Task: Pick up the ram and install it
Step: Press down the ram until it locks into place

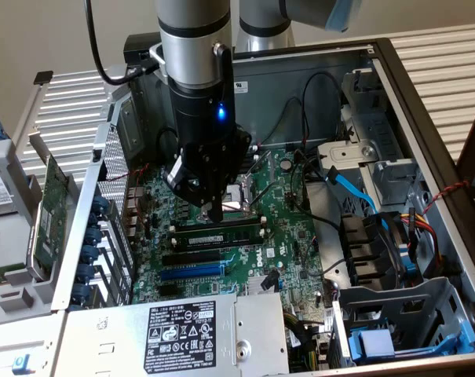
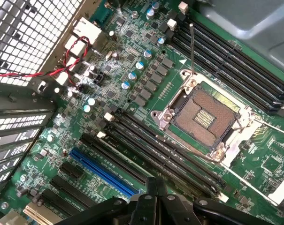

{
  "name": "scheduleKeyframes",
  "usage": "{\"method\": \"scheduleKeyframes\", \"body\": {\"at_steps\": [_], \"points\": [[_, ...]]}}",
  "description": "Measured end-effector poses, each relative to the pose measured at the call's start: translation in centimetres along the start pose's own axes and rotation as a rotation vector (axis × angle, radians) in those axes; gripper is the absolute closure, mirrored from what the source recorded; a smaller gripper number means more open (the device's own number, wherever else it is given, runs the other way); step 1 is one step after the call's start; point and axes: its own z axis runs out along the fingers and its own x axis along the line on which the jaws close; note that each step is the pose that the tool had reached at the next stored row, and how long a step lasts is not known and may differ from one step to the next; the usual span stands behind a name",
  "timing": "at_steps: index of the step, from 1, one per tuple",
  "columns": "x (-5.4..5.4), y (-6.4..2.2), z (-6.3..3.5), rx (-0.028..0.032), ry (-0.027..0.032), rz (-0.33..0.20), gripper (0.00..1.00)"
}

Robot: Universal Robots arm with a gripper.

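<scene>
The gripper [image 1: 214,210] hangs low inside the open computer case, its fingers drawn fully together with nothing visibly between them. In the exterior view its tip sits just above the motherboard [image 1: 288,236], right at the near edge of the CPU socket [image 1: 239,196] and directly over the bank of memory slots [image 1: 217,236]. A long, dark module, which appears to be the ram [image 1: 221,231], lies seated along one of those slots just below the fingertips; whether the tip touches it cannot be told.

In the wrist view the closed gripper [image 2: 156,187] points down at the board, with black memory slots [image 2: 160,154] running diagonally just ahead of it and the open CPU socket [image 2: 205,117] with its gold contact field beyond them. A second bank of black slots [image 2: 235,61] lies on the far side of the socket. A blue expansion slot [image 2: 104,171] sits beside the nearer slots, and a red-and-black twisted wire [image 2: 62,70] runs to a white connector near the perforated metal case wall [image 2: 29,33].

Further out in the exterior view, a silver power supply [image 1: 182,334] with a black label lies at the front of the case, a blue cable [image 1: 351,192] curves toward the drive bays [image 1: 394,314] on the exterior view's right, and a green expansion card [image 1: 52,212] stands outside the case on the exterior view's left.
</scene>
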Motion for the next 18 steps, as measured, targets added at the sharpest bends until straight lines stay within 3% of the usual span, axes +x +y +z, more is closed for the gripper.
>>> {"method": "scheduleKeyframes", "body": {"at_steps": [13, 18], "points": [[0.0, 0.0, 0.0, 0.0077, 0.0132, 0.146, 0.89], [0.0, 0.0, -0.01, 0.0074, 0.0171, 0.207, 0.89]]}}
